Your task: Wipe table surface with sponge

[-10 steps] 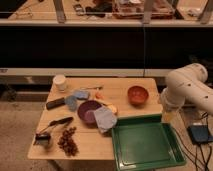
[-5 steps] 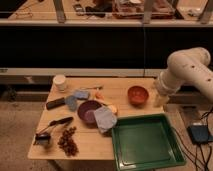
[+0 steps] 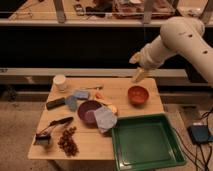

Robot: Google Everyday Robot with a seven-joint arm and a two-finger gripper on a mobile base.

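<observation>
The sponge (image 3: 81,94), a small pale blue-grey pad, lies flat on the left-centre of the light wooden table surface (image 3: 116,84). My gripper (image 3: 137,67) hangs on the white arm above the table's back edge, right of centre and just behind a red bowl (image 3: 138,94). Its two yellowish fingers stand apart, open, with nothing between them. The sponge is well to the gripper's left and lower down, untouched.
A green tray (image 3: 169,148) fills the front right. A purple bowl (image 3: 88,110) with a blue-grey cloth (image 3: 105,120) sits mid-table, with a darker blue-grey piece (image 3: 71,103) beside the sponge. A white cup (image 3: 60,82), black block (image 3: 55,103), brush (image 3: 60,121) and grapes (image 3: 67,141) occupy the left.
The arm has swung from beside the table's right end up and leftward, bringing the gripper over the back edge behind the red bowl. Objects on the table have not moved.
</observation>
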